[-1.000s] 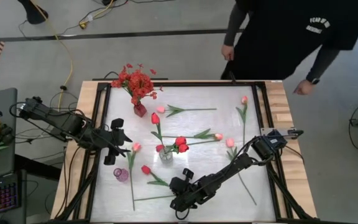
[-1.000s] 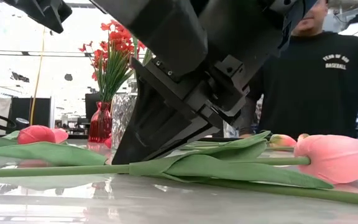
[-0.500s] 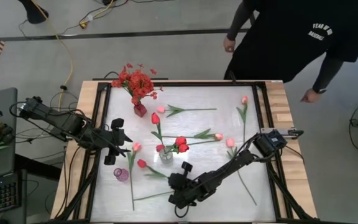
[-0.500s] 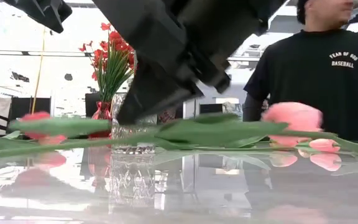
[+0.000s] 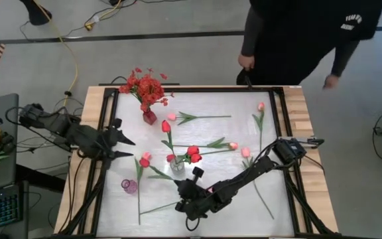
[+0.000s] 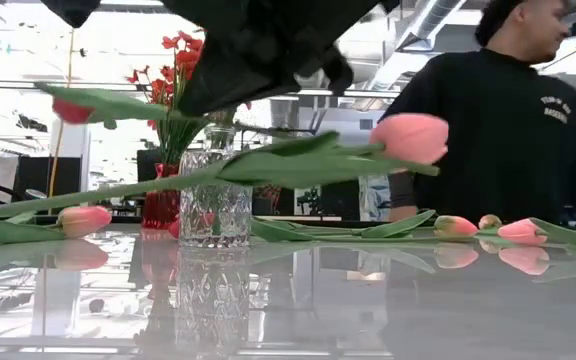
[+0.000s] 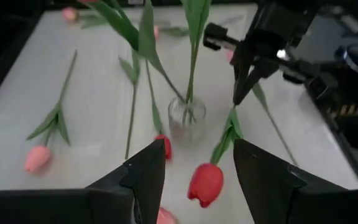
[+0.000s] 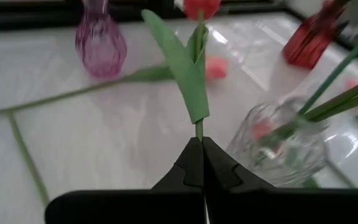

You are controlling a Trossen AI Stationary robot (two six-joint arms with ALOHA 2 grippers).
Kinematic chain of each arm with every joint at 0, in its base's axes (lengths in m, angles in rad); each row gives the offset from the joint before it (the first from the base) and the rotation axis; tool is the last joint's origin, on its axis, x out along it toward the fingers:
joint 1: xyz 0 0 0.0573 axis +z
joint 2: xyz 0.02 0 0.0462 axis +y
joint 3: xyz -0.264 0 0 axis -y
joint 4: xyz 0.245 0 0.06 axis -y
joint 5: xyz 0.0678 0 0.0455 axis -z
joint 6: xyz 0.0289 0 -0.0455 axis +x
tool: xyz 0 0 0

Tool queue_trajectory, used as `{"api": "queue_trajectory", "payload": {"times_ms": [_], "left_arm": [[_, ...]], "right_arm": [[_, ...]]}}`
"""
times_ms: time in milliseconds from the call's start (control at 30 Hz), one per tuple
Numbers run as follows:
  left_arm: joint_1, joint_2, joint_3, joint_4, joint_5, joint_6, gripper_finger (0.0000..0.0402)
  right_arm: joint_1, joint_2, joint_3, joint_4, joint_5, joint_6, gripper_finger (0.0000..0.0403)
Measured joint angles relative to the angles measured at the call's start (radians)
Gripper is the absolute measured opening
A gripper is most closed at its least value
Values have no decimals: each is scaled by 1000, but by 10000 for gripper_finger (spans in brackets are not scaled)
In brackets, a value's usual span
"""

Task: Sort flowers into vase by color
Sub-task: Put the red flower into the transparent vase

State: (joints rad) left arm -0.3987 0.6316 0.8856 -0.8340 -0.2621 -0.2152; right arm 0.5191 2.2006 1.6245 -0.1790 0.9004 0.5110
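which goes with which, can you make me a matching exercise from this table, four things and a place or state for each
Things:
1. red tulip
2. clear glass vase
3. small purple vase
4. left gripper

Places or states:
A. empty, near the table's left edge
B. open, holding nothing
C. lifted off the table, its stem pinched in the shut right gripper
D. mid-table, with red tulips standing in it

Pairs: 1-C, 2-D, 3-A, 4-B

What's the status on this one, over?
Right claw shut on red tulip stem, lifted. Left claw open, waiting at table's left. Clear vase close ahead, already holding red tulips.
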Motion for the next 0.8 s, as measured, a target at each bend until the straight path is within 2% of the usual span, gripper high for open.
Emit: {"api": "queue_trajectory", "payload": {"times_ms": [233, 367, 800], "left_arm": [[0, -69, 0, 38, -2, -4, 178], [0, -69, 0, 41, -9, -5, 178], [0, -70, 0, 44, -9, -5, 178]], "right_arm": [[7, -35, 0, 87, 76, -75, 17], [1, -55, 0, 173, 85, -179, 17], [5, -62, 0, 451, 264, -494, 17]]}}
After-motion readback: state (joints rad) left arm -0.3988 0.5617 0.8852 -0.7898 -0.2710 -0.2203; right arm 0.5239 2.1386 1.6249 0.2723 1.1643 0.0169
